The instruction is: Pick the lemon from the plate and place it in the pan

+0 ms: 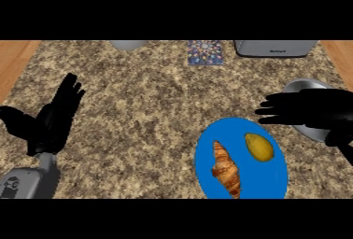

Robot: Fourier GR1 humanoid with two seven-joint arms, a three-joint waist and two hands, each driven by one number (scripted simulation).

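Counter [138, 116]: speckled stone top carrying everything; a croissant [226, 169] shares the plate.
Plate [270, 179]: blue, at the lower right; lemon on its right half.
Pan [308, 86]: grey, at the right edge, beyond the plate, partly hidden by the right robot hand.
Right robot hand [310, 113]: fingers straight and spread, holding nothing; it is the nearer one, above the pan.
Left robot hand [56, 116]: open, fingers up, resting far left.
Lemon [259, 147]: below and left of the right robot hand; long axis runs roughly up the view, slightly tilted.
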